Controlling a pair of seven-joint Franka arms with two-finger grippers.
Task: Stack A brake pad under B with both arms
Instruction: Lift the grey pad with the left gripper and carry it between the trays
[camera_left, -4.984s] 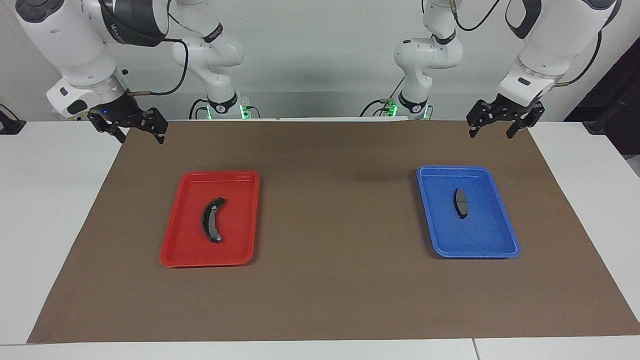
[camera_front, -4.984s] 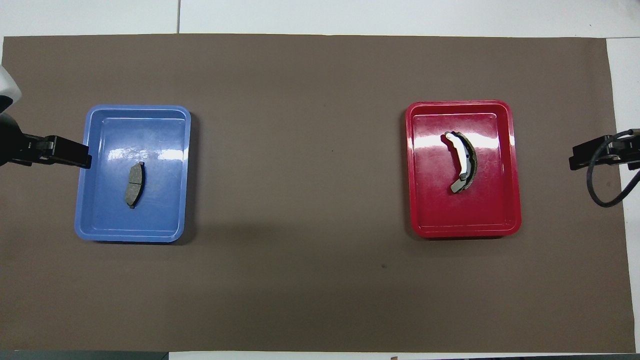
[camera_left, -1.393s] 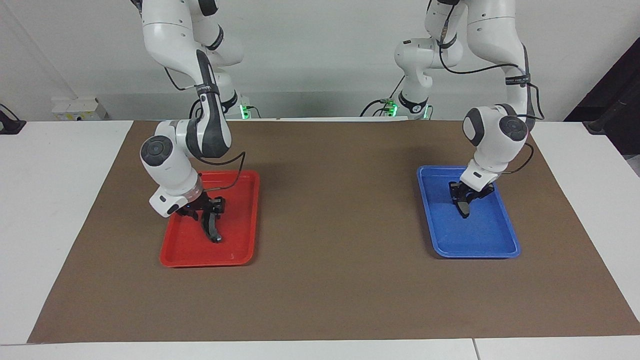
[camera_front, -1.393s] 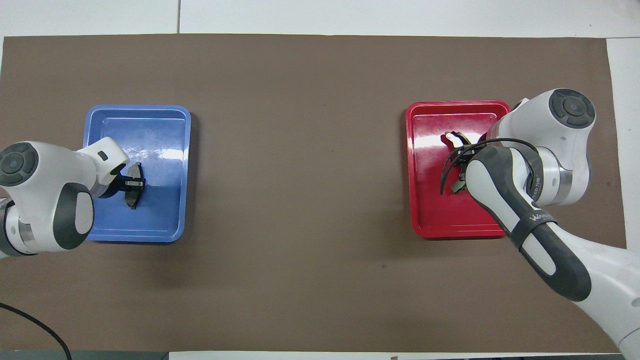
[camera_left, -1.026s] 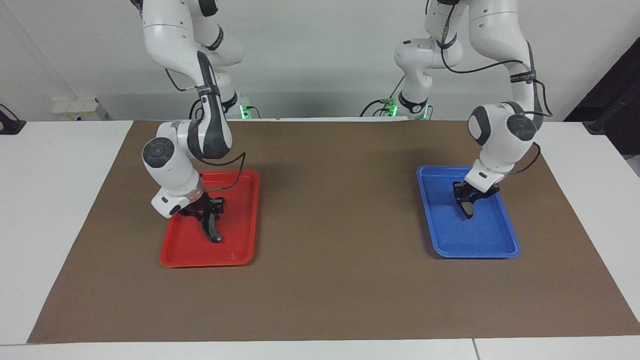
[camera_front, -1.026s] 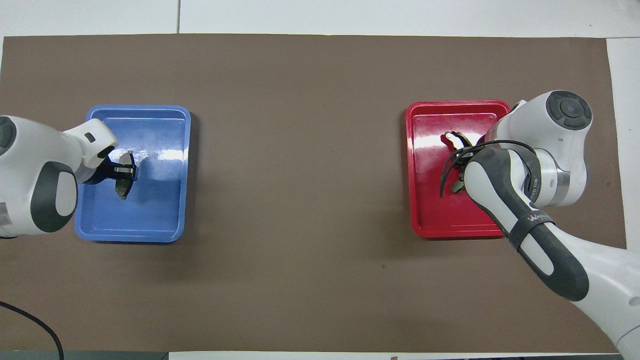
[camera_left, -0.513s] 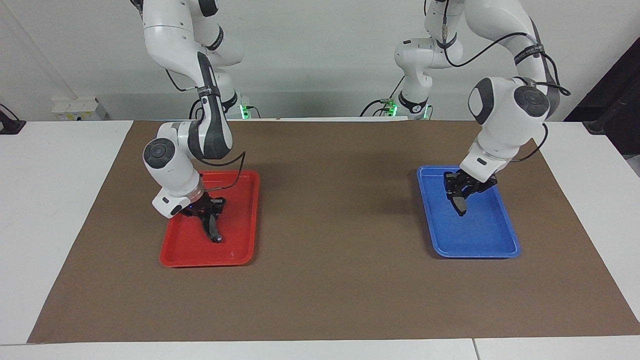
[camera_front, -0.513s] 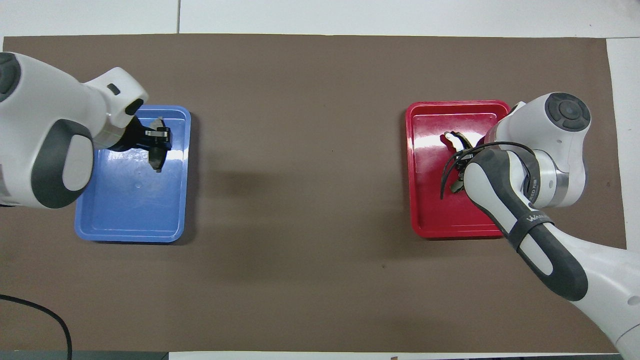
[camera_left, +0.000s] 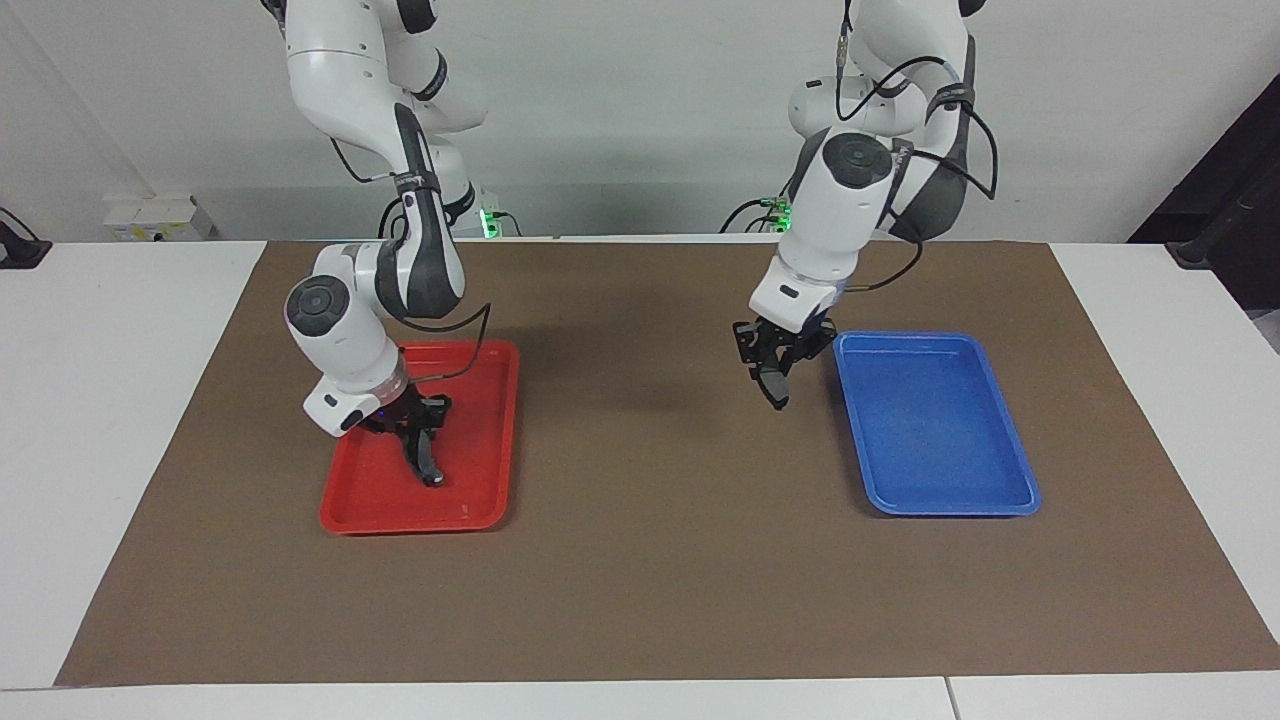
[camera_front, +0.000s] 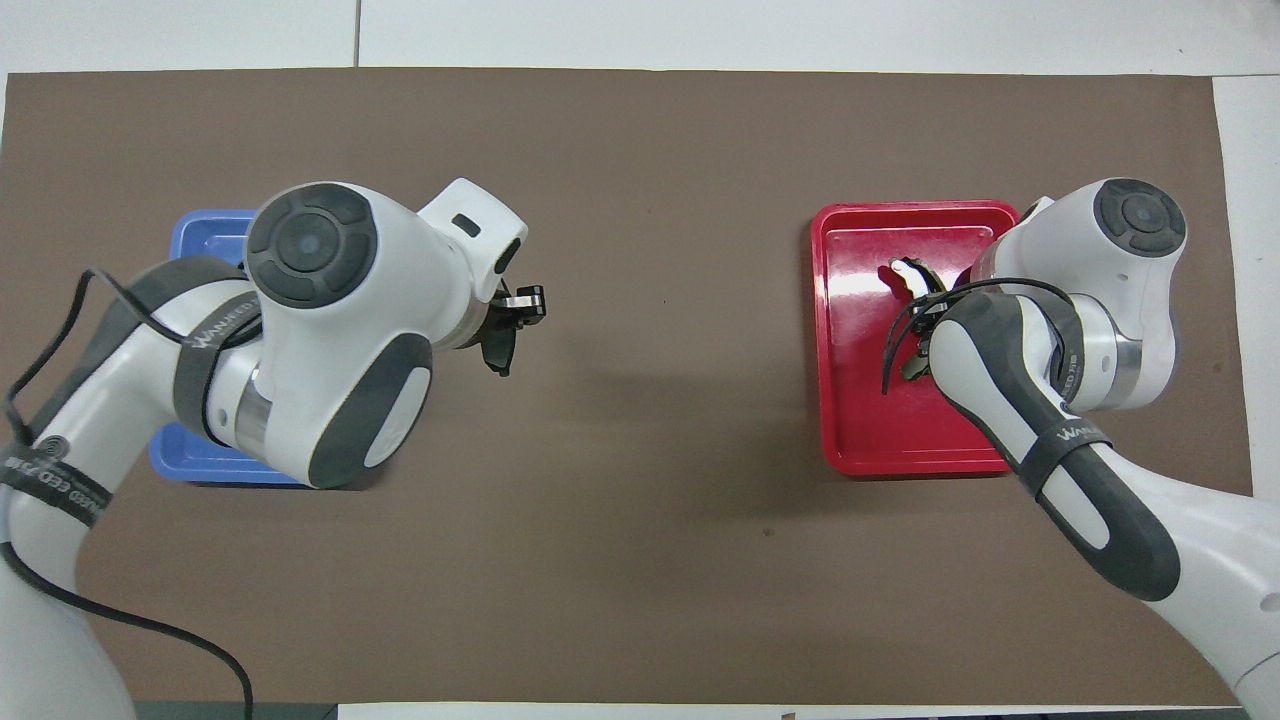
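Note:
The short lens-shaped A brake pad (camera_left: 775, 386) hangs in my left gripper (camera_left: 777, 368), which is shut on it above the brown mat, beside the blue tray (camera_left: 940, 480) toward the table's middle. In the overhead view the pad (camera_front: 497, 353) shows under the left gripper (camera_front: 512, 318). The long crescent pad B (camera_left: 428, 462) lies in the red tray (camera_left: 370, 500). My right gripper (camera_left: 413, 422) is down on the pad's middle and shut on it. In the overhead view only B's two ends show past the right arm.
The blue tray (camera_front: 205, 226) has nothing in it and is mostly covered by the left arm in the overhead view. The red tray (camera_front: 860, 420) stands toward the right arm's end. A brown mat (camera_left: 640, 580) covers the table between the trays.
My left gripper has lifted the short pad out of the blue tray and carried it toward the table's middle. The right gripper has come down onto the long pad in the red tray.

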